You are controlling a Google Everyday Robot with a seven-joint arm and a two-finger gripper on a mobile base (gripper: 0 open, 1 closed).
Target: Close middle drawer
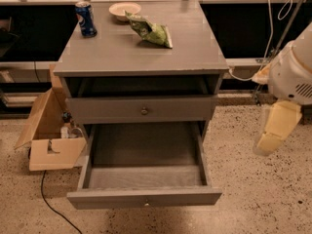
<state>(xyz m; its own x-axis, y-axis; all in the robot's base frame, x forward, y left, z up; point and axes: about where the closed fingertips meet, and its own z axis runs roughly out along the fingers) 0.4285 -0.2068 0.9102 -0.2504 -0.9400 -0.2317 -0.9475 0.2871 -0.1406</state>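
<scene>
The middle drawer [144, 197] is pulled far out of the grey cabinet [141, 52], and its empty inside shows. Its low front panel faces me, with a small brass knob at the centre. Above it, the taller-fronted drawer [144, 111] stands slightly out, with a dark gap behind its front. The lowest drawer is hidden beneath the open one. My gripper [269, 139] hangs from the white arm [292, 72] to the right of the cabinet. It is higher than the open drawer, apart from it, and touches nothing.
On the cabinet top are a blue soda can [86, 18], a small bowl [125, 9] and a green chip bag [151, 32]. An open cardboard box [51, 140] sits on the floor at the left, with a black cable [53, 211] beside it. White cables [270, 28] hang at the right.
</scene>
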